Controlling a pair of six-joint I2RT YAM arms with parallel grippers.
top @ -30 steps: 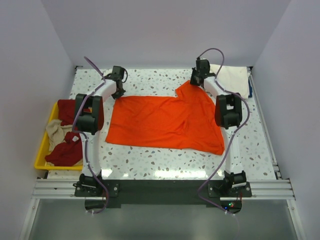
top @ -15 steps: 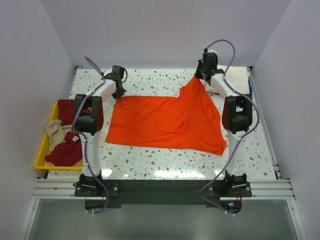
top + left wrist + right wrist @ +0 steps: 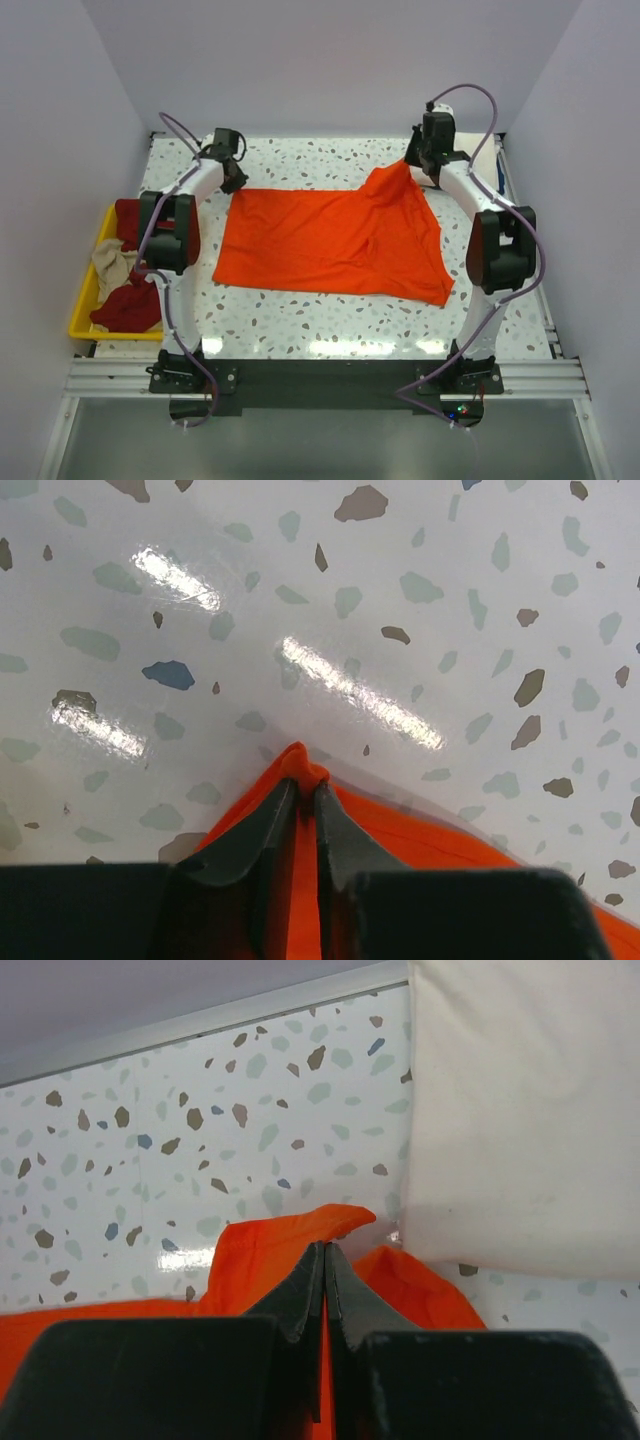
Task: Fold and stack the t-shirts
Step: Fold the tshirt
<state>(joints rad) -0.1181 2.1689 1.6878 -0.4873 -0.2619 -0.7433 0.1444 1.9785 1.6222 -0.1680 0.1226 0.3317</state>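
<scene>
Left tool [image 3: 304,792]: I'm clamping the far-left corner of the orange t-shirt [image 3: 320,240].
Right tool [image 3: 325,1260]: I'm clamping its far-right corner, to spread it.

The orange shirt [image 3: 330,240] is plain bright orange, with no print. The table [image 3: 330,320] under it is glossy white, flecked with grey, brown and a few blue chips. Right of the orange shirt is a plain cream shirt [image 3: 520,1110]. Left of it, a yellow tray [image 3: 82,300] holds dark red shirts [image 3: 128,308] and a beige shirt [image 3: 112,262]. The 2 arms [image 3: 462,188] are white with black joints. The left gripper [image 3: 305,805] and right gripper [image 3: 325,1265] are dark grey.
</scene>
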